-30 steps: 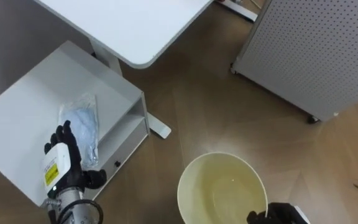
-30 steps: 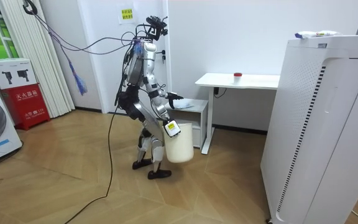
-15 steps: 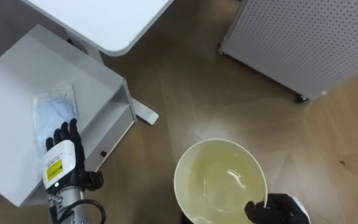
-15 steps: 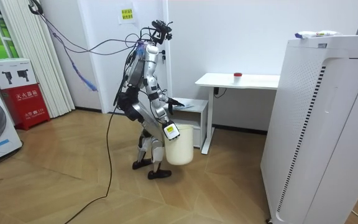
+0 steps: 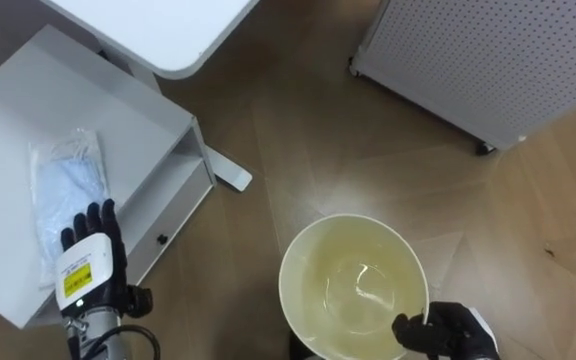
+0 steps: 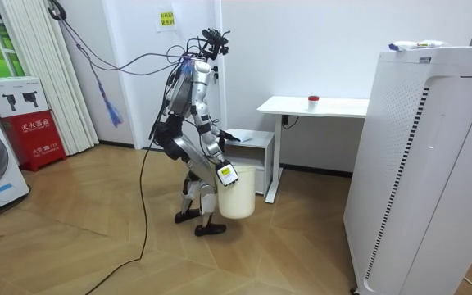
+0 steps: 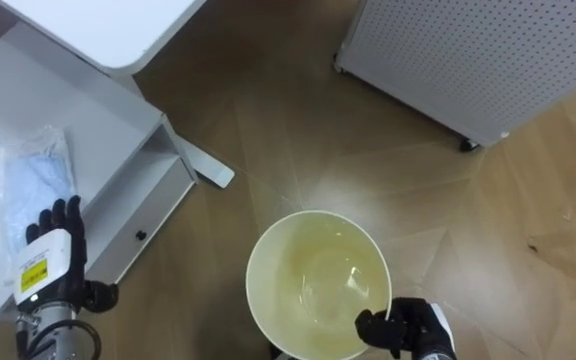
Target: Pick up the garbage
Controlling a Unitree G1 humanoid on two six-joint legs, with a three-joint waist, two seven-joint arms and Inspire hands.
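Note:
A crumpled clear bluish plastic bag (image 5: 63, 195) lies on top of a low white cabinet (image 5: 28, 110). My left hand (image 5: 88, 265) hovers at the bag's near end with its fingers straight and open, the fingertips over the bag's lower right edge. Whether they touch it I cannot tell. Low on the right, my right hand (image 5: 443, 330) is shut on the rim of a cream bucket (image 5: 290, 270), which is held above the floor and looks empty inside. In the room view I stand bent forward at the cabinet with the bucket (image 6: 236, 197) in front of my legs.
A white desk (image 5: 158, 25) stands just beyond the cabinet, its foot (image 5: 230, 178) on the wooden floor. The cabinet has a drawer front with a small knob (image 5: 161, 239). A perforated white unit on wheels (image 5: 488, 60) stands at the far right.
The whole picture has shifted, so the camera moved. My left hand went from the bag's left side to its lower right edge. The right hand keeps hold of the bucket.

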